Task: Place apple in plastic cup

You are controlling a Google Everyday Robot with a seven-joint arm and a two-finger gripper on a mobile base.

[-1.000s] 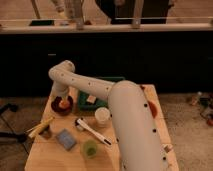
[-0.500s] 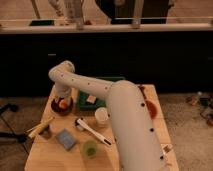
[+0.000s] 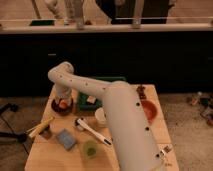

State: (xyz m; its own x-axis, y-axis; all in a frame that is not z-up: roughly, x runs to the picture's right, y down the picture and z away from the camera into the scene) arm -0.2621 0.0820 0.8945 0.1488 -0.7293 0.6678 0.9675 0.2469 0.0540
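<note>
The apple [image 3: 64, 104], small and orange-red, lies in a dark bowl [image 3: 62, 108] at the table's back left. My gripper [image 3: 62, 98] hangs straight down over that bowl, right at the apple, with the white arm [image 3: 120, 115] bending back from it to the lower right. Whether the gripper touches the apple is hidden by the wrist. The plastic cup [image 3: 90, 148], short and translucent light green, stands upright near the table's front, well apart from the gripper.
A white cup [image 3: 101, 116] stands mid-table beside a white-handled brush [image 3: 93, 132]. A blue sponge [image 3: 65, 139] and a yellowish stick-like item [image 3: 40, 127] lie at front left. A green tray [image 3: 93, 98] sits at the back, an orange bowl [image 3: 149, 110] at the right.
</note>
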